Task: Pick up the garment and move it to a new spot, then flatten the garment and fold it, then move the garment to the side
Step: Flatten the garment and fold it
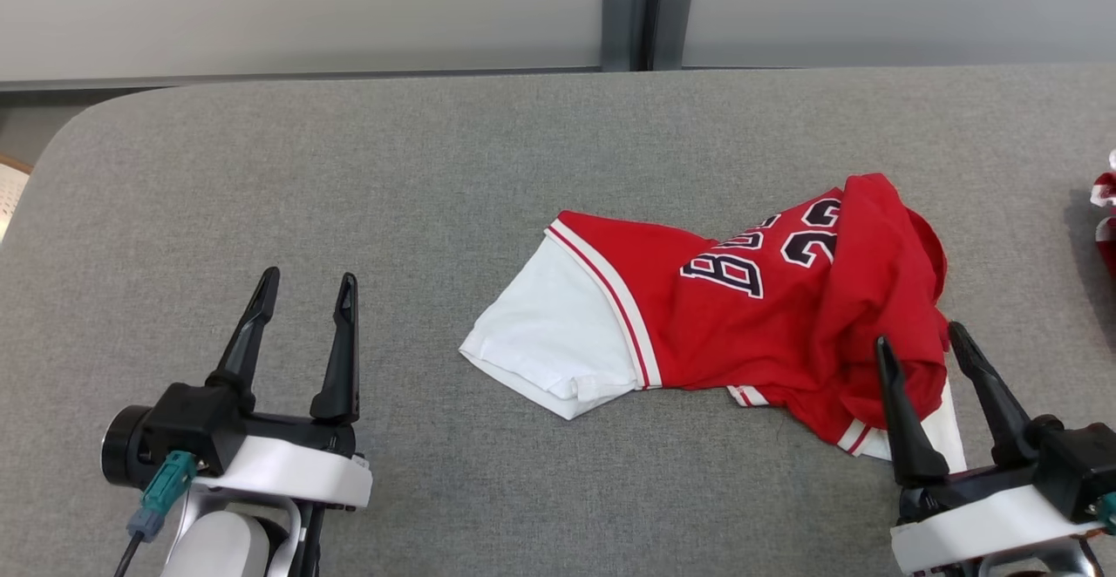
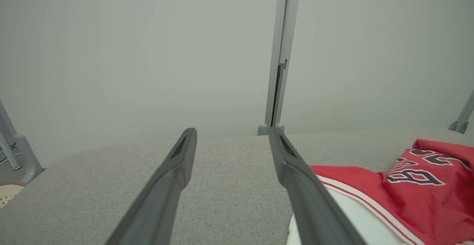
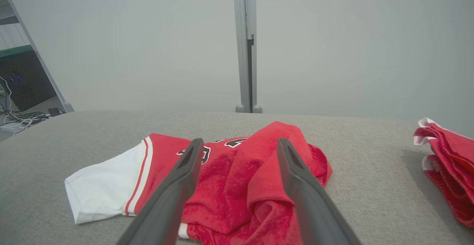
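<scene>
Grey tbl (image 1: 349, 167), pale wall (image 1: 261, 2) behind.

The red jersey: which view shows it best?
The head view: it looks down on most of the jersey, white sleeve and lettering included. The left wrist view catches one part at its lower right; the right wrist view sees it low, partly behind fingers.

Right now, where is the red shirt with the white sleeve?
In the head view the red shirt lies crumpled on the grey table, right of the middle, close by the tips of the open right pincer.
</scene>
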`<state>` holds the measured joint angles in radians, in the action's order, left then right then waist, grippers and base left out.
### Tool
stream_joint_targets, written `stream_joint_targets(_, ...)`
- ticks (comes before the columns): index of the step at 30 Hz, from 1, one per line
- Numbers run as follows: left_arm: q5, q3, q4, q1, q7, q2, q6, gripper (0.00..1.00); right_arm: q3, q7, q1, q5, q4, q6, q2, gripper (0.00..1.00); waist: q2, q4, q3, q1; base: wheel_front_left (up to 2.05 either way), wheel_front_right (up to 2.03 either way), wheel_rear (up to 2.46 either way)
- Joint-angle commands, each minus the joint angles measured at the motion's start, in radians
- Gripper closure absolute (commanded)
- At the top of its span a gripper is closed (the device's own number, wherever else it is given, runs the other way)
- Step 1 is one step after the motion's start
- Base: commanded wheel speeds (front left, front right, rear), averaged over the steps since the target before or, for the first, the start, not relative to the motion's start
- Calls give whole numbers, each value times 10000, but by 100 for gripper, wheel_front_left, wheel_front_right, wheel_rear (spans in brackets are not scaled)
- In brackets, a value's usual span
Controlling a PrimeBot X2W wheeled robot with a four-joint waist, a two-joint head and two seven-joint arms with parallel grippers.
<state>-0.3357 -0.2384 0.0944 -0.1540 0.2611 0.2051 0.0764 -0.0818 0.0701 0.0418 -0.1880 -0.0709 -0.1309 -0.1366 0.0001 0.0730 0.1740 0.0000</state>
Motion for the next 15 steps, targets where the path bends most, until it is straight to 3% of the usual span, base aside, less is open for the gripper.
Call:
stream_joint_targets(1, -66, 51, -30, 110, -2, 71, 65, 0, 0, -86, 33, 56, -170, 4, -83, 0, -1, -46, -159, 0, 0, 0, 0)
stream_joint_targets(15, -93, -4, -542, 1237, -395, 393, 334, 0, 12, -620, 1011, -55, -765, 2, 146, 0, -1, -239, -910, 0, 0, 0, 0)
